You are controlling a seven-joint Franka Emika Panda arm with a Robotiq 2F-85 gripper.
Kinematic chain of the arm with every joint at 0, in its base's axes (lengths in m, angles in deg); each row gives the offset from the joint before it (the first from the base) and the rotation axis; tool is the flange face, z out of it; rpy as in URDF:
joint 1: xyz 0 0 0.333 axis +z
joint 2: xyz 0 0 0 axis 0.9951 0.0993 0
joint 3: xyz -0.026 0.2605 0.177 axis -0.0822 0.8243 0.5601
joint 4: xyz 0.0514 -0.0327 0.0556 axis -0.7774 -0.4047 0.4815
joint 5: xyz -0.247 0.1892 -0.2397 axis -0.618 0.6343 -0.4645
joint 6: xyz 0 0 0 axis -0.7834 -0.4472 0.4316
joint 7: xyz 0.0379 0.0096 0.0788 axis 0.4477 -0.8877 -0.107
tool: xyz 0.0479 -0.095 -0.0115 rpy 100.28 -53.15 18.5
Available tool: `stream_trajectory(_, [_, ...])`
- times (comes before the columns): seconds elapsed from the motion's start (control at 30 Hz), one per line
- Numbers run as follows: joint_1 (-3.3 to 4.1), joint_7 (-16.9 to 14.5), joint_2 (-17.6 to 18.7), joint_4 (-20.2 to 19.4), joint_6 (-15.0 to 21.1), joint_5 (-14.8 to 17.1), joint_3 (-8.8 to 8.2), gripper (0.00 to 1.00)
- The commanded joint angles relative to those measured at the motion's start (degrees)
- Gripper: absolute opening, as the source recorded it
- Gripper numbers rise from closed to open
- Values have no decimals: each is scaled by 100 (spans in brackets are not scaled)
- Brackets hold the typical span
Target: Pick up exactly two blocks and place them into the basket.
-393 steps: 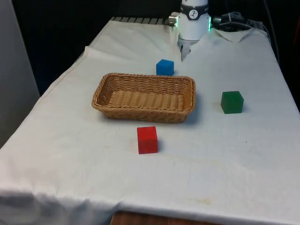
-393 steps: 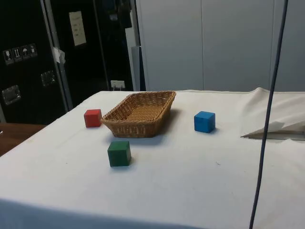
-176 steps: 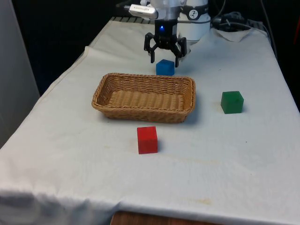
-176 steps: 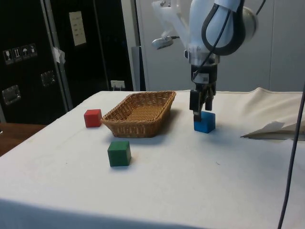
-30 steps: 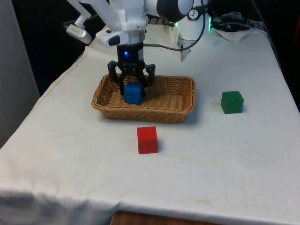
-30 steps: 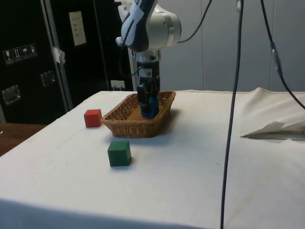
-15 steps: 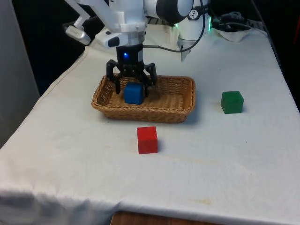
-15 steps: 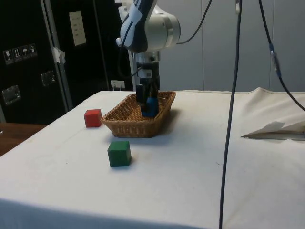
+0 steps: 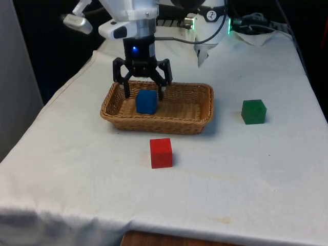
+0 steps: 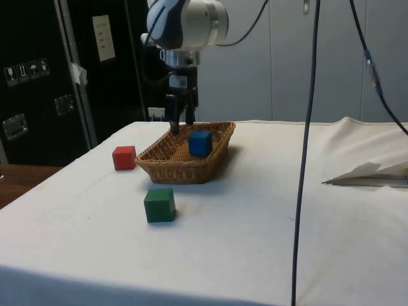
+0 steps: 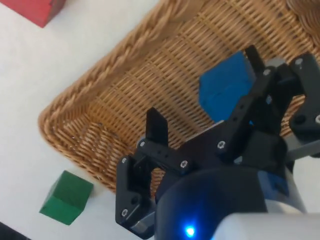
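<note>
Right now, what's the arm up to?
The gripper hangs open just above the basket, with a blue block sitting loose inside it. That's one of the three blocks in. A red block and a green block sit on the white cloth outside the basket, neither touched.

Basket [image 9: 200,110]: woven wicker, tan, rough ribbed weave with a braided rim. Blue block [image 9: 146,101], red block [image 9: 161,152] and green block [image 9: 253,111]: smooth, matt faces, material not determinable. Table cloth [image 9: 246,174]: white fabric, matt, faintly creased. Gripper [image 9: 142,93]: black, matt, hard plastic-looking fingers.
</note>
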Motion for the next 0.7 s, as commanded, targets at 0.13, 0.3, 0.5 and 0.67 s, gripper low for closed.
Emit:
stream_trajectory(0.13, [-52, -149, -6, 132, -92, 29, 17, 100])
stream_trajectory(0.3, [-86, -309, 0, 189, -97, 80, 23, 100])
stream_trajectory(0.5, [-63, -407, 0, 223, -86, 63, -29, 100])
stream_trajectory(0.67, [-115, -613, 34, 338, -126, 103, -11, 100])
